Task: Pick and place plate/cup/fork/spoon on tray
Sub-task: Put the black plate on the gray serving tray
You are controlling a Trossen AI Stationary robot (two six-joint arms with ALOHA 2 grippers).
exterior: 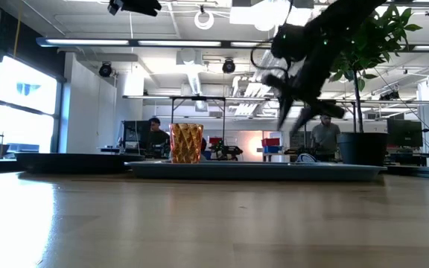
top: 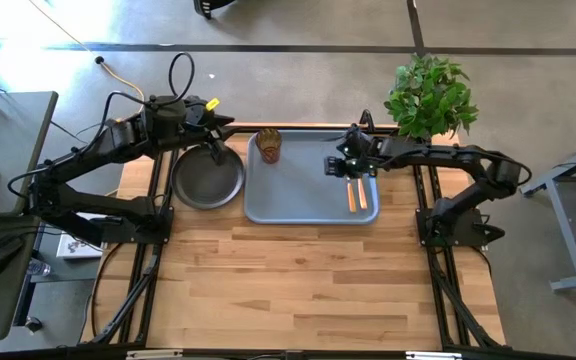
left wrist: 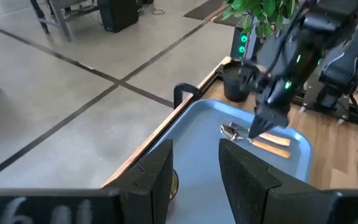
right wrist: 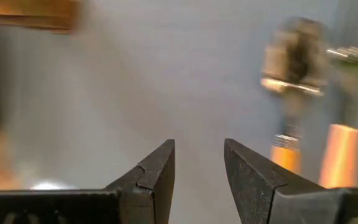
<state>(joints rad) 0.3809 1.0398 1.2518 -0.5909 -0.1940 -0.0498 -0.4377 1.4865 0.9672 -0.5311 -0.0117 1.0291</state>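
Observation:
The blue-grey tray [top: 303, 195] lies at the table's far middle. The amber cup [top: 269, 146] stands upright in its far left corner and also shows in the low view [exterior: 186, 143]. The fork and the spoon [top: 356, 196] lie side by side on the tray's right part, orange handles toward the near edge. In the right wrist view the spoon [right wrist: 293, 56] lies beside the fork [right wrist: 352, 59]. The dark plate [top: 206, 182] rests on the table left of the tray. My right gripper [right wrist: 199, 163] is open and empty above the tray, beside the cutlery heads. My left gripper [left wrist: 196, 167] is open and empty above the plate's far rim.
A potted plant [top: 430, 95] stands at the table's far right corner, behind the right arm. The near half of the wooden table [top: 308, 290] is bare wood. People stand in the room beyond the table in the low view [exterior: 324, 138].

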